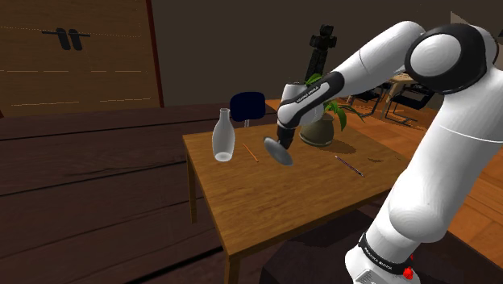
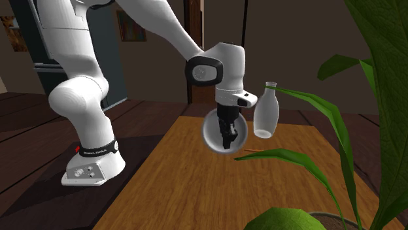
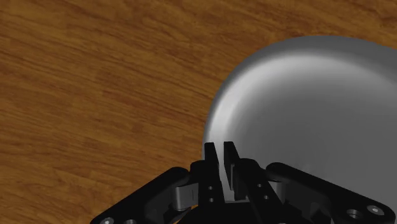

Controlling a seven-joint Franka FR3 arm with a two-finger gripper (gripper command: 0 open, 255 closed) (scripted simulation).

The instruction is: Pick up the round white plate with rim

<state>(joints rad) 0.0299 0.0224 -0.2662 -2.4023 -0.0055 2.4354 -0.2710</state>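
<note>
Grey plate (image 3: 305, 102) clamped in gripper (image 3: 220, 150), edge cropped.

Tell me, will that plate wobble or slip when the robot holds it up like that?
Probably stiff: the plate hangs nearly on edge from the gripper without bending. It might slip or swing, since the thin fingers pinch just its rim and the surface looks smooth. If dropped onto the table, it could roll.

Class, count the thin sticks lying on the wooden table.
2. One stick lies beside the pale bottle; the other stick lies near the potted plant, towards the shoulder view's right. The arm may hide more.
</note>
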